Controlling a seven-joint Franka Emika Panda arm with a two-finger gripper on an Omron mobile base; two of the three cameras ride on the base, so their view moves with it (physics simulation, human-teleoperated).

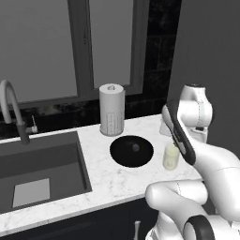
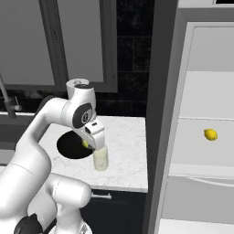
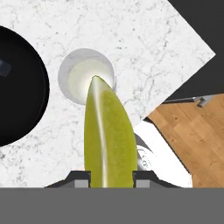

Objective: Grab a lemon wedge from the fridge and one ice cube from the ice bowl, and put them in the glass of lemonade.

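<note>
My gripper (image 3: 111, 181) is shut on the lemon wedge (image 3: 108, 140), a yellow-green pointed piece whose tip hangs over the glass of lemonade (image 3: 83, 78). In the right base view the gripper (image 2: 89, 145) holds the wedge (image 2: 85, 144) just above and to the left of the glass (image 2: 101, 160). The glass (image 1: 170, 157) stands on the marble counter, right of the black ice bowl (image 1: 123, 152). One small ice cube (image 1: 135, 147) lies in the bowl. The fridge (image 2: 157, 114) stands open at the right, showing white shelves.
A whole yellow lemon (image 2: 210, 134) lies on a fridge shelf. A paper towel roll (image 1: 111, 110) stands behind the bowl. The sink (image 1: 42, 168) and its faucet (image 1: 11, 108) are at the left. The counter edge (image 3: 175, 94) drops to wooden floor close to the glass.
</note>
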